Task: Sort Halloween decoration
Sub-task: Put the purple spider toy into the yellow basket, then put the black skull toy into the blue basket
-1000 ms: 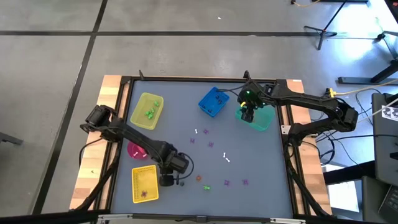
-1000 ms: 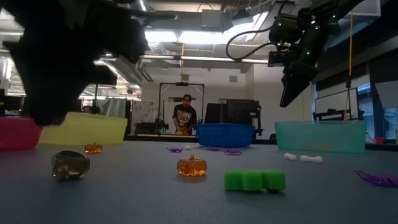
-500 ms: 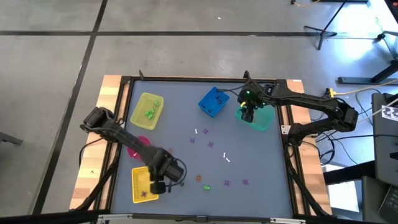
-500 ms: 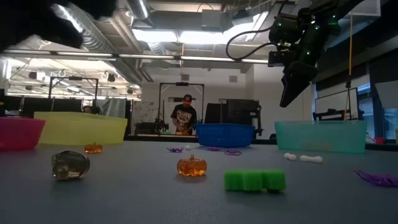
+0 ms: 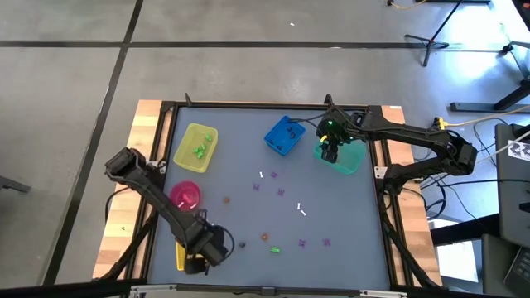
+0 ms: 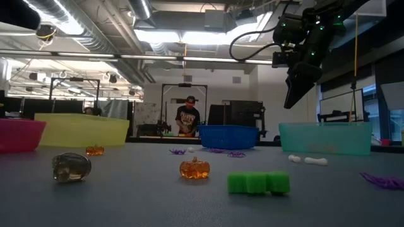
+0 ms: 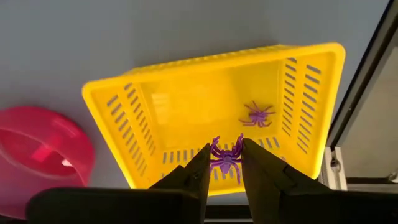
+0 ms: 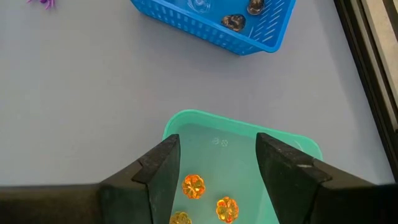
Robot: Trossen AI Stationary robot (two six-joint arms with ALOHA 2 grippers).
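Note:
The Halloween decoration lies scattered on the grey table: purple spiders point(image 5: 281, 192), white bones point(image 5: 302, 211), two orange pumpkins point(image 6: 194, 168), a green piece point(image 6: 259, 183) and a dark skull point(image 6: 71, 167). My left gripper point(image 7: 225, 163) hangs over the yellow slotted basket point(image 7: 186, 118) at the near left, shut on a purple spider point(image 7: 225, 159). Another purple spider point(image 7: 256, 115) lies on the basket's floor. My right gripper point(image 8: 217, 171) hangs open above the teal bin point(image 8: 292, 149), which holds orange pumpkins point(image 8: 193, 185). My left gripper pinches the purple spider's body point(image 7: 224, 165) between its two fingertips, coming from above and pointing steeply down. The spider is lifted clear above the basket, and its legs point(image 7: 216, 147) stick out past the fingers.
A pink bowl point(image 5: 185, 195) and a yellow bin point(image 5: 196, 147) with green pieces stand at the left. A blue basket point(image 5: 283, 135) with dark skulls stands at the far middle, next to the teal bin point(image 5: 348, 157). A person stands in the room beyond the table.
My left gripper has gone up and toward the table's near left corner, from beside the dark skull to over the yellow basket, carrying the purple spider. It has left the low view. The skull stays on the table.

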